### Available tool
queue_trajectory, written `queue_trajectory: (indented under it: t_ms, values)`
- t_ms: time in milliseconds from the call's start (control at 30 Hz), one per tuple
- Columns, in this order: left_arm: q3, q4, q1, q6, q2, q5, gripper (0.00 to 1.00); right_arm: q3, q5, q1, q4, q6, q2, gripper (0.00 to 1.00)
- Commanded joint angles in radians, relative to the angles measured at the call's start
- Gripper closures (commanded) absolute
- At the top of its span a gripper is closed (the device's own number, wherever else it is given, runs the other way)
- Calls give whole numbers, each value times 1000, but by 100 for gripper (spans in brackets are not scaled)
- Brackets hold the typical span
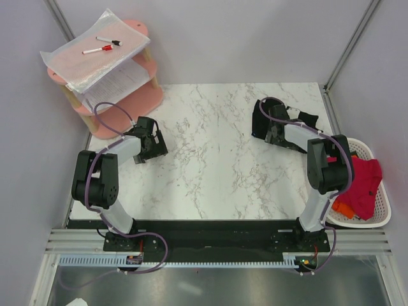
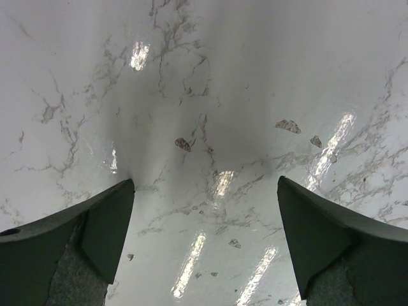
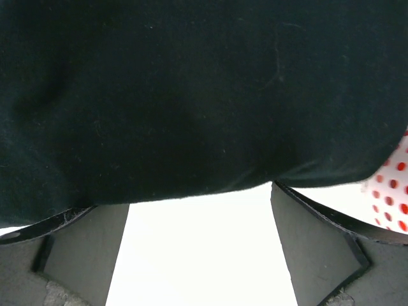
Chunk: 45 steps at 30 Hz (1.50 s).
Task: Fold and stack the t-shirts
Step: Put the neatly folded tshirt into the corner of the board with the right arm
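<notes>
A crumpled black t-shirt (image 1: 260, 118) lies at the far right of the marble table (image 1: 210, 159). My right gripper (image 1: 275, 132) sits low against it. In the right wrist view the black t-shirt (image 3: 191, 95) fills the upper frame and drapes over the tips of the open right gripper (image 3: 197, 194), with nothing pinched between the fingers. A red t-shirt (image 1: 364, 182) and an orange one (image 1: 344, 207) sit in the white basket (image 1: 376, 220). My left gripper (image 1: 153, 145) hovers over bare marble at the left, and the left wrist view shows this left gripper (image 2: 205, 180) open and empty.
The white basket stands off the table's right edge, and its perforated wall (image 3: 392, 191) shows red through the holes. A pink three-tier shelf (image 1: 137, 102) with papers and marker pens (image 1: 102, 46) stands at the far left corner. Grey walls enclose the table.
</notes>
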Motion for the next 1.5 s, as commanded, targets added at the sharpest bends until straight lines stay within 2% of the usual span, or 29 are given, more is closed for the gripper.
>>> queue_trajectory:
  t_ms: [0, 133, 267, 333, 500, 567, 667, 1000, 1200, 1467]
  values:
    - [10, 30, -9, 21, 9, 13, 0, 43, 68, 9, -6, -20, -57, 2]
    - [6, 37, -12, 15, 6, 22, 0, 52, 13, 88, 46, -74, -175, 2]
    - [7, 39, -19, 13, 8, 22, 0, 179, -53, 188, 43, -99, -127, 2]
    - [3, 39, -19, 13, 6, 22, 0, 237, -132, 200, 42, -102, -38, 2]
    - [-3, 37, -22, 11, 3, 20, 0, 568, -179, 233, -82, -129, 270, 2]
    - [-3, 36, -23, 11, -2, 22, 0, 694, -212, 233, -141, -132, 341, 2]
    - [-13, 36, -26, 10, -12, 19, 0, 768, -228, 236, -158, -129, 412, 2]
    - [-28, 39, -26, 11, -29, 14, 0, 758, -219, 233, -178, -115, 443, 2]
    - [-33, 36, -24, 18, -29, 11, 0, 646, -197, 217, -210, -86, 409, 2]
    - [-29, 37, -26, 18, -40, 22, 0, 486, -180, 132, -213, -66, 337, 2]
